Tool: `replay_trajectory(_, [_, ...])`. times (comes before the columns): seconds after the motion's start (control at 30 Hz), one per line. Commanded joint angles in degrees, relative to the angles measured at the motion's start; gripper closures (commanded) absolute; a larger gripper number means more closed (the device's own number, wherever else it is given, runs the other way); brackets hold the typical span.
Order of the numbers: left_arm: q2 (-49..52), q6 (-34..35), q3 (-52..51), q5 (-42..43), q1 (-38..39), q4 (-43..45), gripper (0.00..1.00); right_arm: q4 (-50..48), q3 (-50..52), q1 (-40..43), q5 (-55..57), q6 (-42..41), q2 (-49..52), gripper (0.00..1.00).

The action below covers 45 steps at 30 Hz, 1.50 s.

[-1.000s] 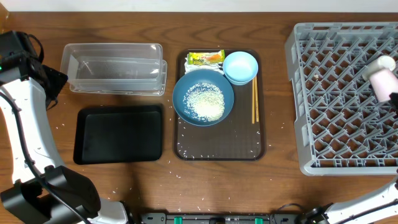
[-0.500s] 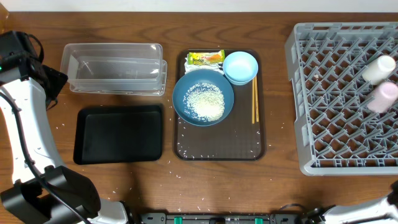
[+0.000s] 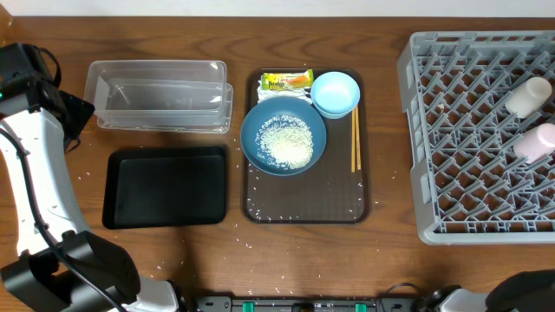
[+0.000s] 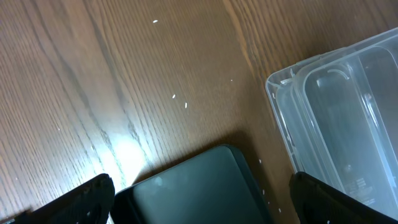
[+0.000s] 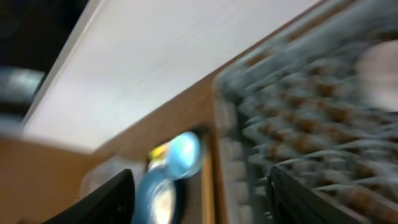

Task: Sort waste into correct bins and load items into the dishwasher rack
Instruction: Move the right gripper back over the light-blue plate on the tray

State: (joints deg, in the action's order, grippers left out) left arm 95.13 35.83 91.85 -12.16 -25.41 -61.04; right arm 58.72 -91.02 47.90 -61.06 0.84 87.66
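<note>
The pink cup lies on its side in the grey dishwasher rack, with a cream-white cup-like thing just behind it. On the brown serving tray sit the dark-blue bowl with rice in it, the light-blue bowl, the yellow-green wrapper and the chopsticks. My right gripper is open and empty; its view is blurred, showing the rack and the bowls. My left gripper hangs open over a corner of the black tray, beside the clear tub.
In the overhead view the clear tub stands behind the black tray on the left, and my left arm rises along the table's left edge. Loose rice grains dot the serving tray and the wood near the front edge.
The pink cup has shifted toward the near side of the rack and now lies free. The cream-white thing moved slightly. The left arm has stayed still.
</note>
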Motion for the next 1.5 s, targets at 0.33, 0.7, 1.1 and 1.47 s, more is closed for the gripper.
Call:
replay_trajectory(0.33, [0.20,0.26,0.26,-0.48,-0.17,0.00,0.07,-12.24,6.80,-53.20,46.29,-14.21,5.35,0.27])
replay_trajectory(0.7, [0.20,0.26,0.26,-0.48,-0.17,0.00,0.07,-16.24,6.78,-74.25,69.90,-24.41,16.20,0.11])
replay_trajectory(1.1, [0.20,0.26,0.26,-0.48,-0.17,0.00,0.07,-30.84,6.62,-72.81,69.31,-24.22,18.93,0.32])
replay_trajectory(1.47, [0.20,0.26,0.26,-0.48,-0.17,0.00,0.07,-44.52,6.60,-73.85,69.16,-33.83,30.12,0.38])
